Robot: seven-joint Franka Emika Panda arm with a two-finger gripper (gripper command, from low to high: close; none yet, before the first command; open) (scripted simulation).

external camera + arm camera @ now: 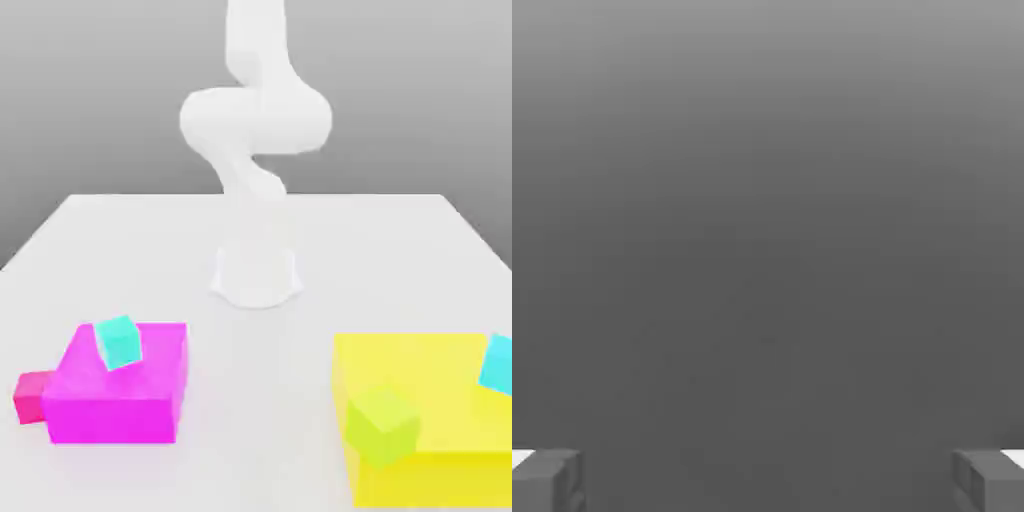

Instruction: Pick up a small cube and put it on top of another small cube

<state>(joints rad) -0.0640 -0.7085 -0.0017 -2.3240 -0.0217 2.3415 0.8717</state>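
Observation:
A small crimson cube [35, 396] rests on the white table [256, 230] at the exterior view's left, tucked against the big magenta block [125, 395] and partly hidden by it. On top of that block sits a small cyan cube [118, 341], tilted. A small green cube [382, 425] and a second cyan cube [497, 362] rest on the big yellow block [440, 400]. In the hand view my gripper [768, 485] is open, its grey fingertips [547, 480] far apart with nothing between them, facing plain grey background.
The white arm [255, 120] rises from its round base [256, 275] at the table's middle and bends upward out of the picture. The magenta block stands front left and the yellow block front right, with bare table between them.

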